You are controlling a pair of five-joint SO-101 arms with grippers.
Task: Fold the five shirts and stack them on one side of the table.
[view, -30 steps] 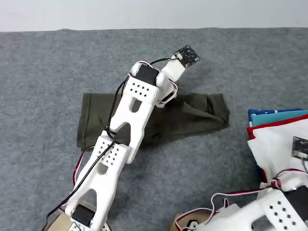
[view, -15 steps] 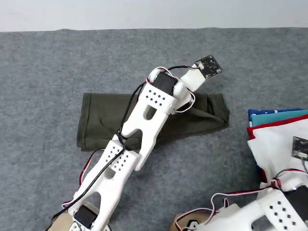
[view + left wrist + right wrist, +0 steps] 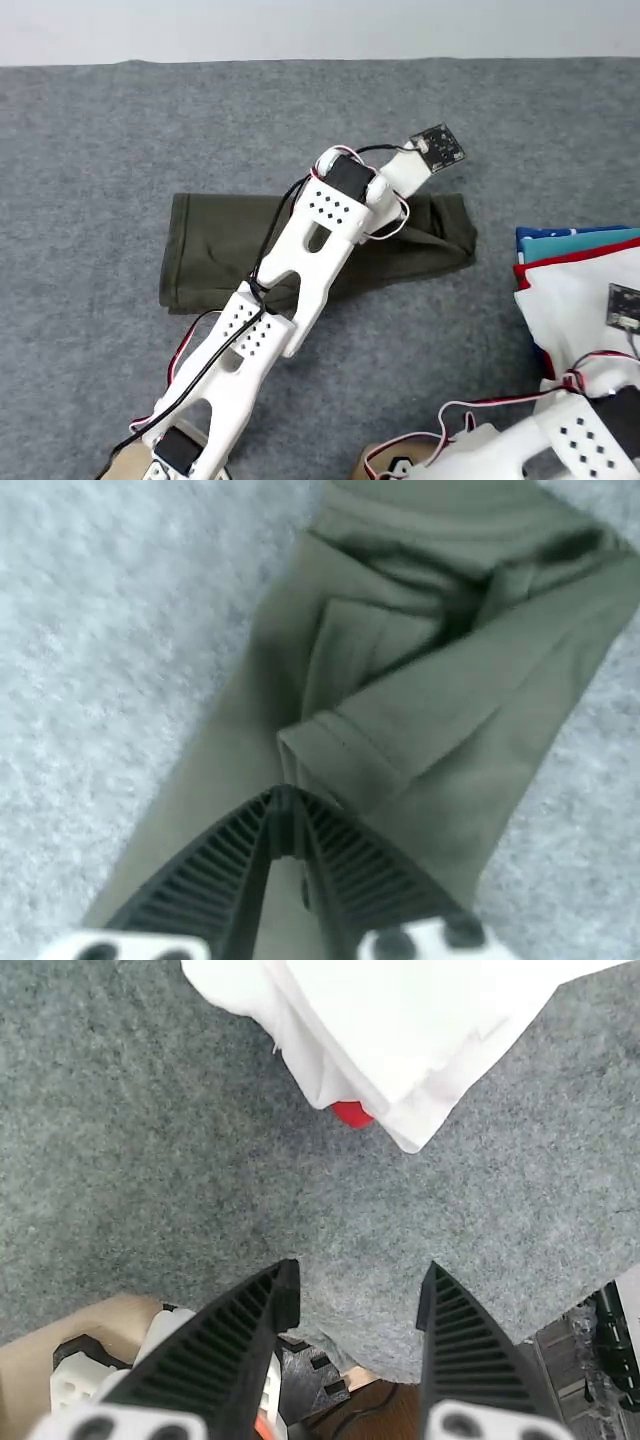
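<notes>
Last loose piece, by the look of it: the olive shirt [image 3: 210, 250]. Lies across the middle of the grey table [image 3: 120, 130], well apart from the stack of folded shirts [image 3: 580, 300] at the right edge, with blue, teal, red and white layers showing there. Already narrowed into a long band, sleeves turned in; not yet folded across its length.

Judged as mid-fold. Calls next for a firm pinch on one short end, a lift and a carry over to the other end to halve the band, then a move onto the stack. Worth taking every layer in the pinch: soft, thin cloth, likely to slip and unroll.

Looks matt, dark and limp. Smooth and flat toward the end away from the stack; bunched and creased toward the near end, with a hemmed sleeve edge [image 3: 340, 755] lying loose on top and deeper folds beyond it.

Right at that sleeve edge, the left gripper [image 3: 287, 805]: fingers closed tip to tip, no cloth plainly seen between them, so impossible to say whether any is caught. Carried on the left arm [image 3: 300, 260], slanted over the shirt's middle.

Farther out, the right gripper [image 3: 355, 1300]: partly open, holding nothing, above bare table just beside a corner of the white shirt [image 3: 400, 1020] topping the stack.
</notes>
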